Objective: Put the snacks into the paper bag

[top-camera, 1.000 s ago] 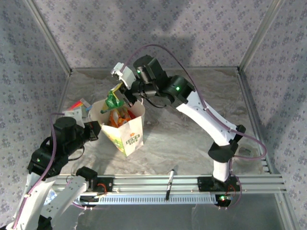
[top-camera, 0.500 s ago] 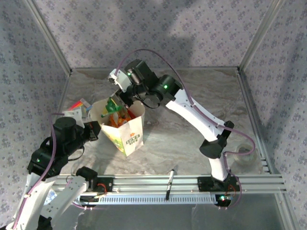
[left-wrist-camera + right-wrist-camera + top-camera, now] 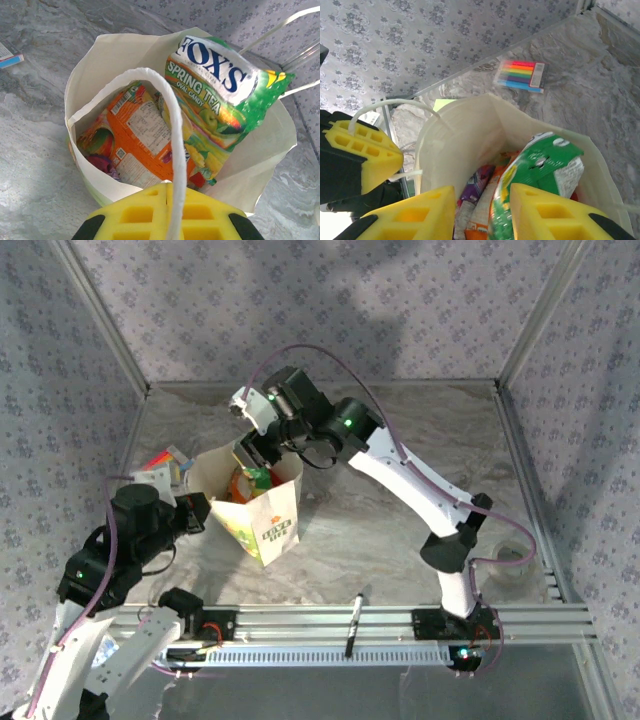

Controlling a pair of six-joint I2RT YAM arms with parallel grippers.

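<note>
The paper bag point(image 3: 268, 525) stands open at the table's left. My left gripper point(image 3: 167, 186) is shut on its white loop handle point(image 3: 172, 125) at the near rim. Inside lie snacks: a green FOX'S packet point(image 3: 225, 95) leaning on the far wall, an orange packet point(image 3: 142, 135) and a purple one point(image 3: 102, 165). My right gripper point(image 3: 482, 192) hovers over the bag's mouth with its jaws apart. The green packet point(image 3: 540, 172) stands in the bag just below them, beside the orange packet. From above, the right gripper point(image 3: 252, 452) sits at the bag's back rim.
A rainbow-striped item point(image 3: 520, 76) lies on the table beyond the bag. A black pen point(image 3: 354, 623) rests on the front rail. A clear tape roll point(image 3: 512, 558) sits at the right edge. Patterned walls close in the sides and back.
My right gripper moved over the bag and opened. The green packet it held has dropped into the bag. The left arm has not moved.
</note>
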